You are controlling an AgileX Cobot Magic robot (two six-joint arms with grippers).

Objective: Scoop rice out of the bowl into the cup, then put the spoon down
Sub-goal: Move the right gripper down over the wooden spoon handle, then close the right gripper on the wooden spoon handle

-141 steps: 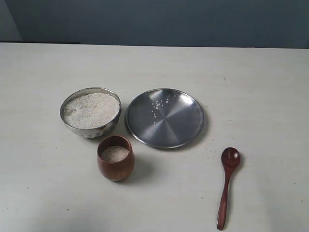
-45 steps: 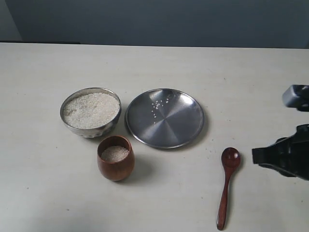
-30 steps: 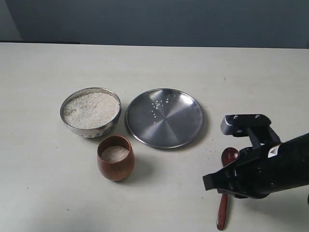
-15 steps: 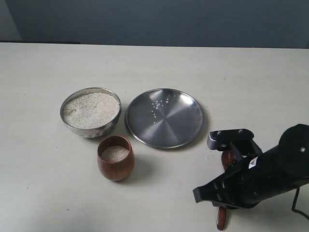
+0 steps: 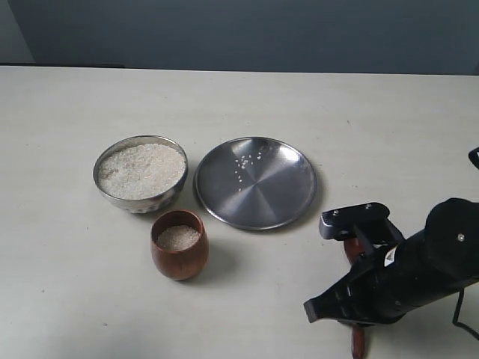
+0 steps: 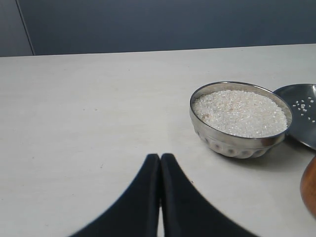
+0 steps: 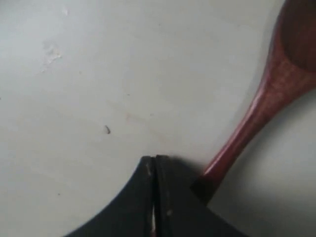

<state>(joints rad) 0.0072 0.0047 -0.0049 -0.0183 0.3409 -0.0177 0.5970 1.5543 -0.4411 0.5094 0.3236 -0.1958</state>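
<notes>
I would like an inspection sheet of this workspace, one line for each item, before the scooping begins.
Surface: pale table, a few small marks.
Job's things: steel bowl full of rice; wooden cup partly filled; spoon flat on the table, mostly hidden under the right arm.
Clutter: steel plate with stray grains.
Grippers: left gripper shut, empty; right gripper shut, spoon handle beside it, not between the jaws.
Cables: thin dark cable beside the right arm.
Surroundings: dark blue-grey wall behind the table.
</notes>
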